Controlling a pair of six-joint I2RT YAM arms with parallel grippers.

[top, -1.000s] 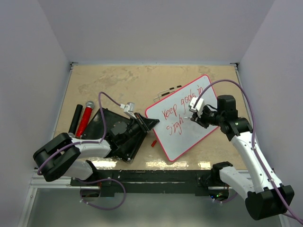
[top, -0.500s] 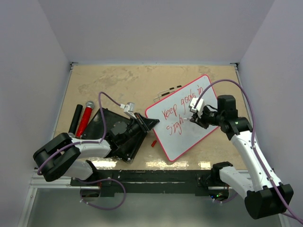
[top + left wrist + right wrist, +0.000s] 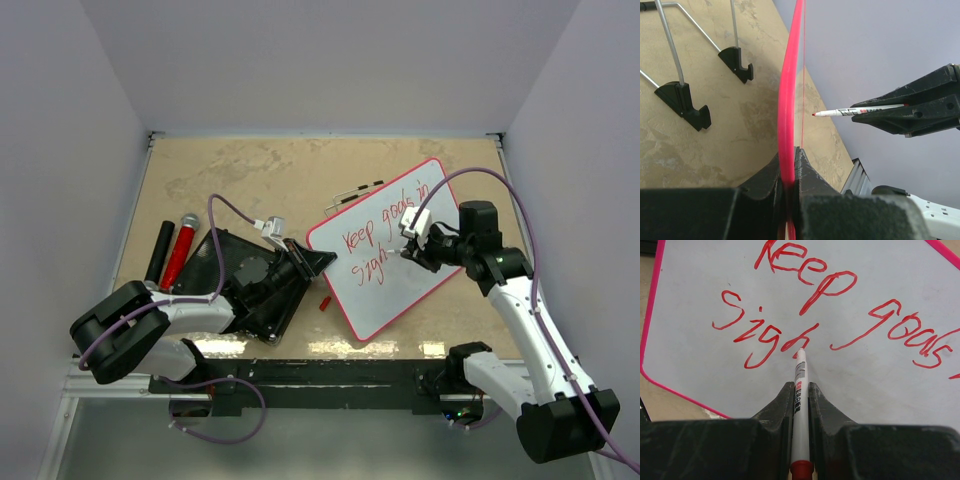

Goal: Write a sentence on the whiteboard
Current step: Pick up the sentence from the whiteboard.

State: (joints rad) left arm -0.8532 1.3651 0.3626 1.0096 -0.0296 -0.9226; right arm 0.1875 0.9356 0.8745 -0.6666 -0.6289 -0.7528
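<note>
Whiteboard lies right of centre, its left corner clamped in your left gripper. Right gripper pinches the marker, tip near "sigh". The sentence reads "Keep goals in sigh"; remainder unwritten.

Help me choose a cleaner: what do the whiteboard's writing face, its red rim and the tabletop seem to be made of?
The whiteboard face: smooth white, likely a coated sheet; the sentence sits on it in clean strokes. Its rim: glossy red-pink, evenly coloured, probably moulded plastic. The tabletop: slightly glossy tan with mottled patches, perhaps worn laminate or board; unclear which.
</note>
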